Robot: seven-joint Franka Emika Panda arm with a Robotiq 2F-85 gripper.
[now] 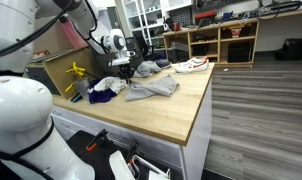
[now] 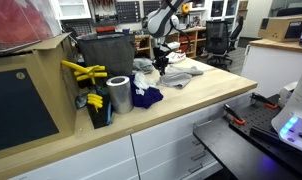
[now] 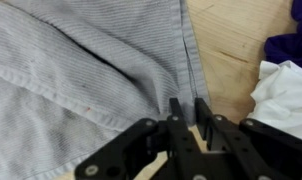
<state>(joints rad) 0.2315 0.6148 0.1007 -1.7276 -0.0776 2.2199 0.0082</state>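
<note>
A grey ribbed cloth (image 3: 81,60) lies crumpled on the wooden table (image 3: 226,50) and fills most of the wrist view. My gripper (image 3: 189,103) hangs just above the cloth's right edge. Its two black fingers stand close together with a narrow gap, through which bare wood shows; the cloth's edge shows between them. In both exterior views the gripper (image 1: 123,70) (image 2: 163,68) points down at the near end of the grey cloth (image 1: 153,88) (image 2: 181,72). A white cloth (image 3: 286,95) and a purple cloth (image 3: 291,45) lie just to the left.
The purple cloth (image 2: 146,97) and white cloth (image 1: 109,83) lie beside the grey one. A metal can (image 2: 118,95), yellow tools (image 2: 83,72) and a black bin (image 2: 103,55) stand at the table's end. A shoe (image 1: 194,65) sits at the far edge.
</note>
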